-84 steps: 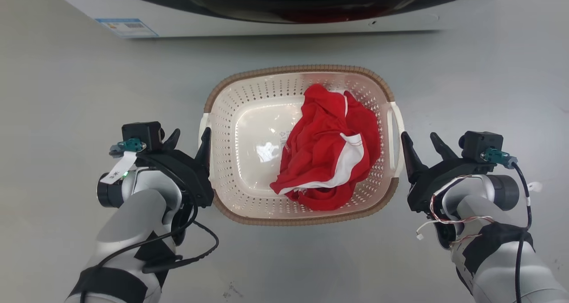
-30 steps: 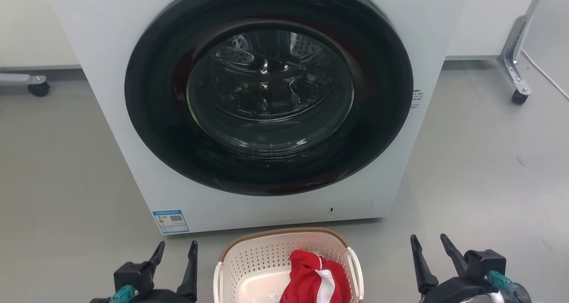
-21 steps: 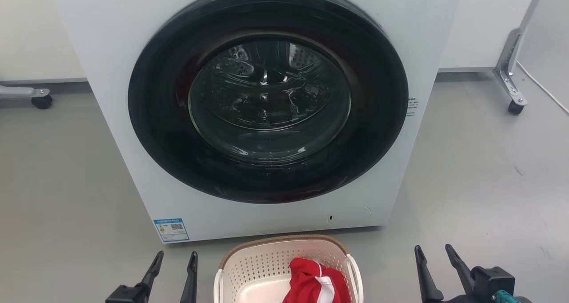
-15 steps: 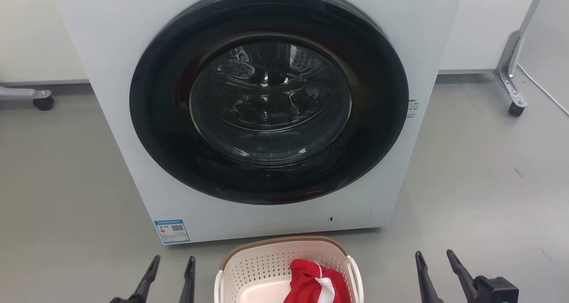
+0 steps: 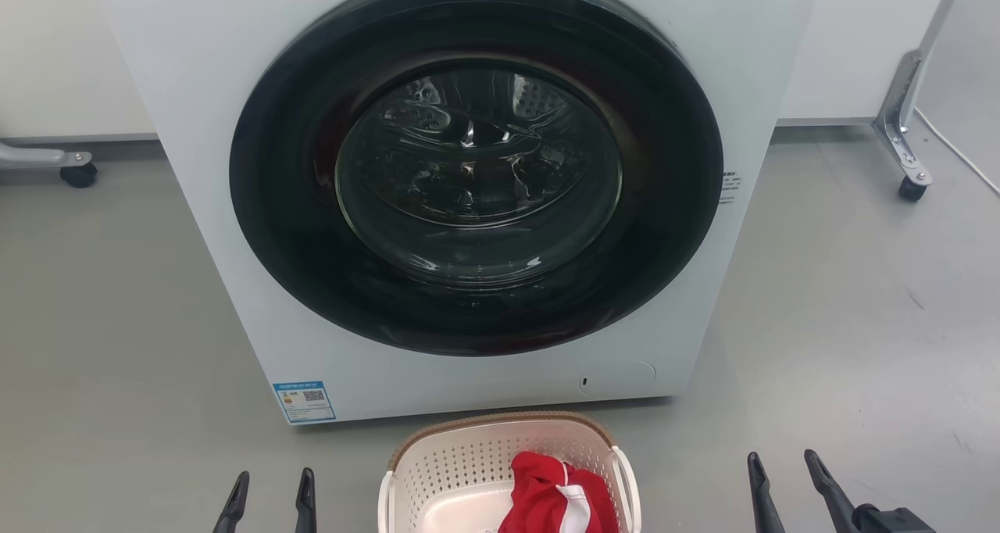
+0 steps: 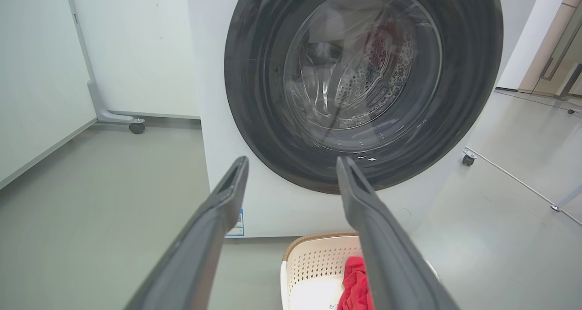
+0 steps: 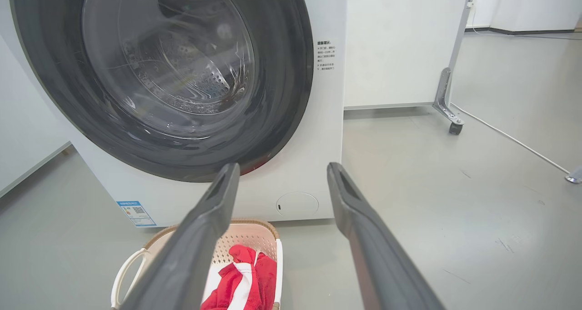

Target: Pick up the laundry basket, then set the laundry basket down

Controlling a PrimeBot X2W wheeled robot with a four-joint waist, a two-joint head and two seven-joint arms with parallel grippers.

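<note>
resting on the floor just in front of the washer [image 5: 476, 189], the laundry basket [image 5: 469, 459] sits free between the left gripper [image 5: 269, 502] and right gripper [image 5: 789, 490], both spread and empty. it is probably set down already; withdraw clear of its handles.

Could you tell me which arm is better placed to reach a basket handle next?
Left, narrowly: in the head view the open left gripper stands nearer the basket than the open right gripper does. Neither touches it, and lifting likely needs both handles.
</note>
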